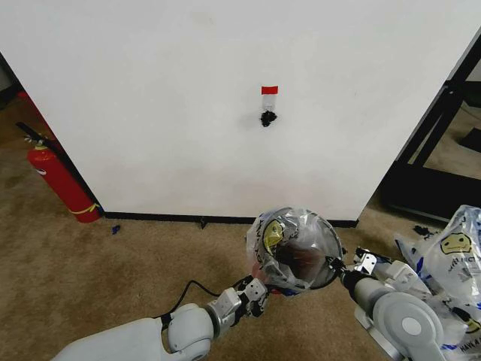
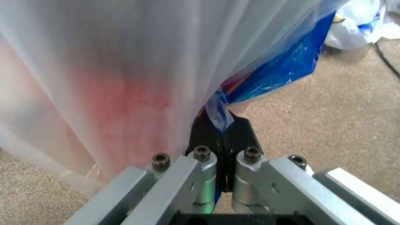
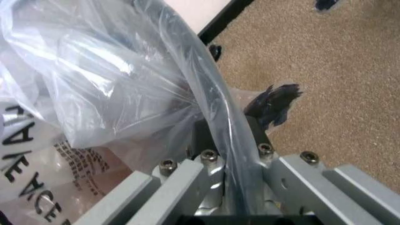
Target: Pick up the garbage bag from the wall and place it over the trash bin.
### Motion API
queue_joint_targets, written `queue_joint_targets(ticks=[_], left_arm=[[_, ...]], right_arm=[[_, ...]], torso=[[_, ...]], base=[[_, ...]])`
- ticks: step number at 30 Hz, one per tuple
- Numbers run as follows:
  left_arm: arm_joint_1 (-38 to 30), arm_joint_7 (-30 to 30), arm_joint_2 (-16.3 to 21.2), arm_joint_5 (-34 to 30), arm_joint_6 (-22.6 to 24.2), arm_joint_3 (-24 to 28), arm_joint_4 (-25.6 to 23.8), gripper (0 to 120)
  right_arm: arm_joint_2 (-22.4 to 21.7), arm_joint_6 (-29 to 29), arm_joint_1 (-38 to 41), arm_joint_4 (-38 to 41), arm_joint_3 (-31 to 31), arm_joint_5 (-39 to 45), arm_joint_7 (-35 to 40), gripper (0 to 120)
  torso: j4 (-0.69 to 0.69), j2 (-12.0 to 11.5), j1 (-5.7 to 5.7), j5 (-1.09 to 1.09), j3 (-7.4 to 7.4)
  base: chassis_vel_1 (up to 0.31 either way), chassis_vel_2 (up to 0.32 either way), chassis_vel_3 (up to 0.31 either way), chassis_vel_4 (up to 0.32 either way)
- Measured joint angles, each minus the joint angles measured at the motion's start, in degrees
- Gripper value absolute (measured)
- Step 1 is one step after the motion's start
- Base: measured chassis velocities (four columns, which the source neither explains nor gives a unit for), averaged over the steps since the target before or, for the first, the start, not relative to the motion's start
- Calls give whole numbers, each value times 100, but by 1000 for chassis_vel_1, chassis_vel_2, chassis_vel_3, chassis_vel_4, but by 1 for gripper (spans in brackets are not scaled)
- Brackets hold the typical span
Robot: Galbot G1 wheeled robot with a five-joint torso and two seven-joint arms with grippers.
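Head view: garbage bag (image 1: pixel 291 244) draped over trash bin (image 1: pixel 301 265) below wall (image 1: pixel 225 113), film pinched at opposite rim edges by left gripper (image 1: pixel 255 289) and right gripper (image 1: pixel 336 267); judged light, limp, slippery, tear-prone, best held near the hem.

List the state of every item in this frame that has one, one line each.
Thin clear plastic garbage bag with yellow smiley face: draped over the bin, held on both sides.
Round black wire-mesh trash bin: upright on the carpet, covered by the bag.
Left gripper: shut on the bag's plastic.
Right gripper: shut on the bag at the bin's rim.
Black wall hook: bare.
Red fire extinguisher: standing by the wall.
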Motion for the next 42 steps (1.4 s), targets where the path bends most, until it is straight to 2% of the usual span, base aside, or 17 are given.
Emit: queue_joint_targets(ticks=[2, 4, 6, 10, 13, 19, 21, 24, 28, 29, 30, 33, 34, 37, 40, 42], left_arm=[[15, -33, 97, -13, -5, -22, -165, 0], [52, -179, 262, 13, -70, -37, -356, 10], [67, -280, 320, 25, -82, -37, -426, 13], [89, -491, 591, 83, -100, -40, -642, 31], [112, -495, 706, 112, -122, -39, -698, 38], [384, -358, 939, 381, -314, -62, -870, 63], [427, -338, 956, 421, -352, -67, -898, 65], [612, -218, 1079, 553, -595, -127, -1089, 79], [595, -195, 1308, 118, -875, -363, -1698, 97], [595, -195, 1308, 118, -875, -363, -1698, 97], [543, -308, 1307, -166, -905, -449, -1850, 98], [436, -815, 996, -1632, -866, -1053, -2014, 100], [436, -815, 996, -1632, -866, -1053, -2014, 100], [385, -1113, 477, -3569, -462, -1934, -1673, 100], [289, -1469, 37, -4882, -44, -2624, -1203, 100], [267, -1546, -58, -5062, 16, -2752, -1057, 100]], right_arm=[[0, -1, 12, -78, -1, -49, -69, 0], [-9, -2, 28, -202, -1, -120, -126, 0], [-12, -2, 37, -245, -1, -144, -151, 0], [-20, 7, 83, -409, 3, -244, -243, 0], [-20, 15, 101, -440, 12, -270, -256, 0], [-32, 37, 182, -513, 18, -306, -268, 0], [-32, 39, 188, -526, 19, -313, -268, 0], [-27, 49, 175, -557, 57, -370, -284, 0], [-13, 75, 59, -557, 146, -501, -357, 0], [-13, 75, 59, -557, 146, -501, -357, 0], [-9, 86, 45, -548, 156, -515, -379, 0], [12, 164, 8, -503, 170, -574, -499, 0], [12, 164, 8, -503, 170, -574, -499, 0], [22, 355, -60, -461, 169, -648, -890, 0], [14, 430, -123, -446, 169, -661, -1222, 0], [8, 433, -131, -465, 170, -663, -1284, 0]], torso=[[0, 0, 0, 0, 0], [0, 0, 0, 1, 0], [0, 0, 0, 0, 0], [0, 0, 0, 0, 0], [-1, 0, 0, 0, 0], [0, 0, 0, 0, 0], [0, 0, 0, 0, 0], [1, 0, 0, -1, 0], [1, 0, 0, 1, 0], [1, 0, 0, 1, 0], [1, 0, 0, 1, -1], [0, 0, 0, 0, 0], [0, 0, 0, 0, 0], [0, 0, 0, 0, 0], [-1, 0, 0, 0, 0], [-1, 0, 0, 0, 0]], base=[[0, 0, 0, 0], [0, 0, 0, 0], [0, 0, 0, 0], [0, 0, 0, 0], [0, 0, 0, 0], [0, 0, 0, 0], [0, 0, 0, 0], [0, 0, 0, 0], [0, 0, 0, 0], [0, 0, 0, 0], [0, 0, 0, 0], [0, 0, 0, 0], [0, 0, 0, 0], [0, 0, 0, 0], [0, 0, 0, 0], [0, 0, 0, 0]])
